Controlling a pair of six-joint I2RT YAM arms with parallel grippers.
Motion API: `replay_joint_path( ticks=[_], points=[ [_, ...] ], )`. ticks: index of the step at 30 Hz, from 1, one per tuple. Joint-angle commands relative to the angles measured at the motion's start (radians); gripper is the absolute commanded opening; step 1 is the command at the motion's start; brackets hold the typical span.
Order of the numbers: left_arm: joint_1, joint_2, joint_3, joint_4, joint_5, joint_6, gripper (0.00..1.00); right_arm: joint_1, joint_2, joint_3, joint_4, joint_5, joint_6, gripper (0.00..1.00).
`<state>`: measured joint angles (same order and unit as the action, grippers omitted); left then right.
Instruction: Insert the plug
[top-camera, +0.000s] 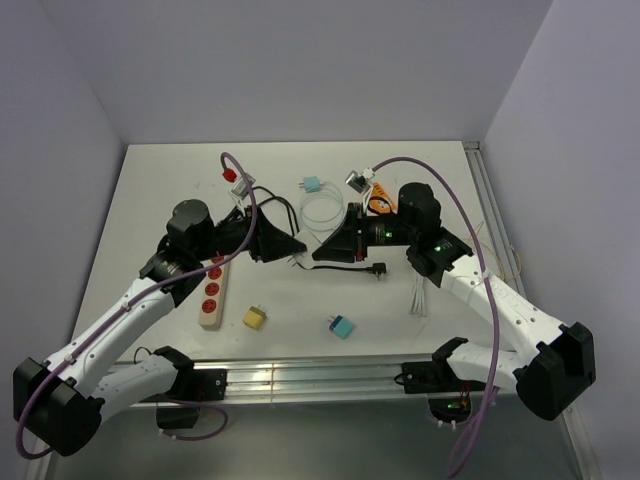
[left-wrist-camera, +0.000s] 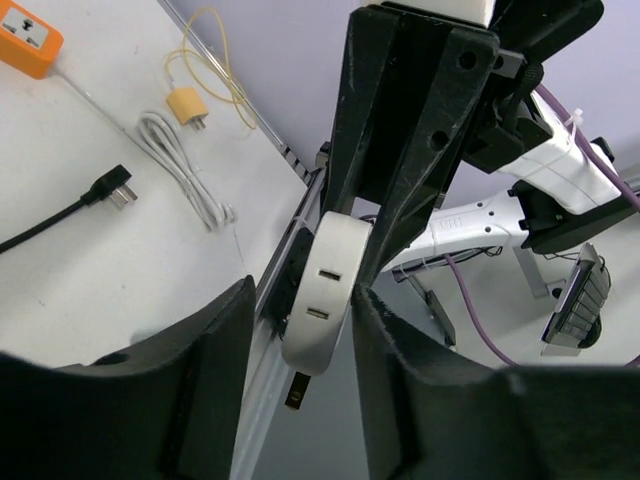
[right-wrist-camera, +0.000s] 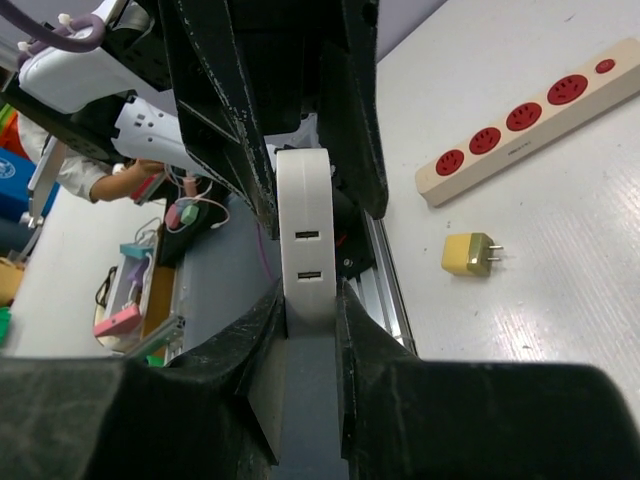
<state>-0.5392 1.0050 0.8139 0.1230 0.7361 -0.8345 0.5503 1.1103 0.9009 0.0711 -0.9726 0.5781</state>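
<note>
Above mid-table, my right gripper (right-wrist-camera: 308, 292) is clamped flush on a white adapter (right-wrist-camera: 305, 215), both fingers tight against its flanks and its two slots facing the lens. Nose to nose with it, the left gripper (left-wrist-camera: 303, 300) straddles the same block with its jaws only narrowly apart. The left wrist view shows a sliver of gap along one side, so I judge it has not taken hold. The pairing reads as a handover in the air. The right arm's hold likely leaves the adapter turned the wrong way for a socket, and a second grasp would let me re-orient it. I take this adapter for the plug; its prongs show in the top external view, and a small dark tab (left-wrist-camera: 295, 392) shows at its lower end. Below, on the left arm's side, the power strip (top-camera: 213, 290) lies flat on the table (top-camera: 150, 200), red sockets up, well apart from the held adapter. A yellow plug (top-camera: 255, 317) sits just beside the strip's near end, and a black corded plug (top-camera: 378, 268) lies near the right arm, both untouched.
</note>
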Motion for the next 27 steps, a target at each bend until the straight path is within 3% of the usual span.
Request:
replay_joint_path(
  ticks=[1, 2, 3, 6, 9, 10, 15, 17, 19, 20, 21, 23, 27],
  points=[
    [-0.001, -0.002, 0.048, 0.041, -0.015, -0.002, 0.47, 0.011, -0.020, 0.003, 0.039, -0.025, -0.010, 0.00],
    [-0.001, 0.000, 0.050, 0.046, -0.006, -0.003, 0.42, 0.019, -0.015, 0.004, 0.038, -0.025, -0.012, 0.00],
    [-0.001, 0.003, 0.050, 0.050, -0.001, -0.008, 0.28, 0.020, -0.014, 0.003, 0.038, -0.028, -0.011, 0.00],
    [-0.001, 0.009, 0.050, 0.063, 0.008, -0.017, 0.00, 0.026, -0.001, 0.010, 0.036, -0.049, -0.017, 0.00],
    [-0.001, 0.000, 0.036, 0.082, 0.011, -0.031, 0.00, 0.037, 0.016, 0.029, 0.007, -0.073, -0.061, 0.16],
    [-0.001, 0.000, 0.033, 0.084, 0.011, -0.034, 0.00, 0.040, 0.020, 0.033, -0.004, -0.075, -0.067, 0.28],
    [-0.001, -0.008, 0.021, 0.087, -0.003, -0.046, 0.00, 0.062, 0.042, 0.072, -0.010, -0.071, -0.075, 0.35],
    [-0.001, -0.012, 0.018, 0.096, -0.004, -0.051, 0.00, 0.069, 0.056, 0.085, -0.002, -0.069, -0.070, 0.31],
    [-0.001, -0.011, 0.022, 0.093, 0.005, -0.046, 0.00, 0.082, 0.063, 0.095, -0.025, -0.064, -0.089, 0.00],
    [-0.001, -0.011, 0.034, 0.084, 0.005, -0.038, 0.02, 0.086, 0.063, 0.101, -0.031, -0.060, -0.090, 0.00],
    [-0.001, -0.011, 0.040, 0.057, -0.003, -0.025, 0.21, 0.088, 0.059, 0.098, -0.021, -0.064, -0.089, 0.00],
    [-0.001, -0.020, 0.053, 0.040, -0.024, -0.012, 0.50, 0.091, 0.049, 0.093, -0.022, -0.061, -0.092, 0.00],
    [0.005, -0.025, 0.060, 0.032, -0.033, -0.012, 0.62, 0.092, 0.040, 0.099, -0.056, -0.061, -0.112, 0.00]
  ],
)
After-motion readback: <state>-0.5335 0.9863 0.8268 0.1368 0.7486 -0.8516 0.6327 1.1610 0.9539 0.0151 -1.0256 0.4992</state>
